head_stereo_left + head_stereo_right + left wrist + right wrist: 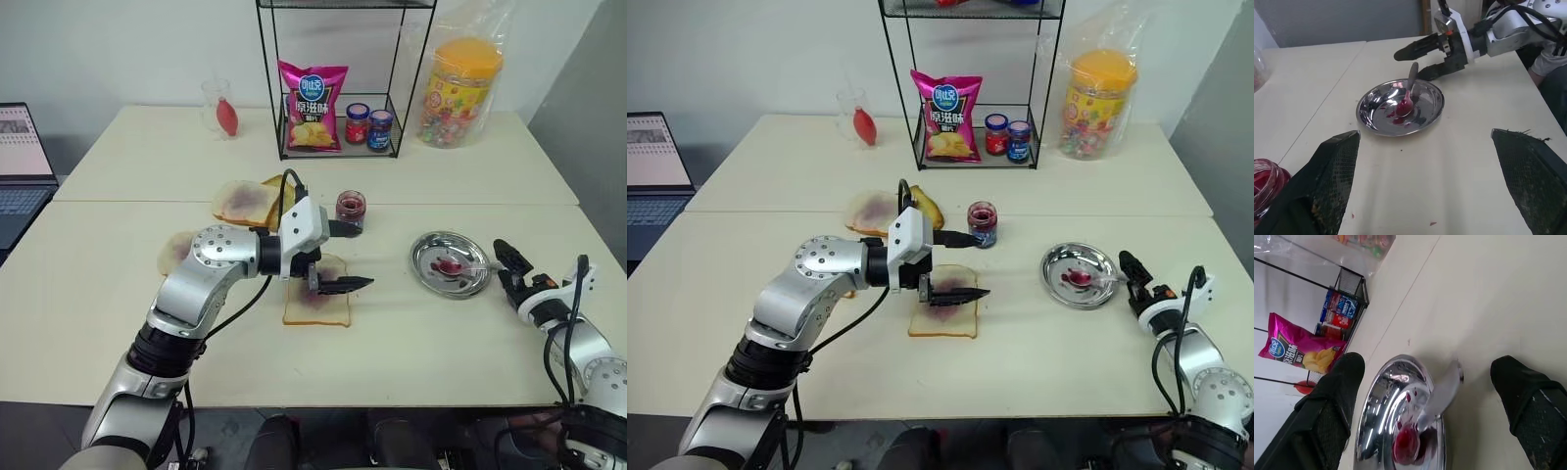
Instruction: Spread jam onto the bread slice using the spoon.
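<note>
Left eye view, left tool (345, 257) covering bread slice (317, 307) partly

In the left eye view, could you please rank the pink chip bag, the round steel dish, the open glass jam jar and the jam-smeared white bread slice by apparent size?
1. Round steel dish
2. Pink chip bag, close to the dish and farther away, so unsure
3. Jam-smeared white bread slice, partly hidden by the left gripper
4. Open glass jam jar

bread slice (318, 305) top edge hidden by left claw (345, 257); laptop (22, 166) cut off at frame edge
</note>
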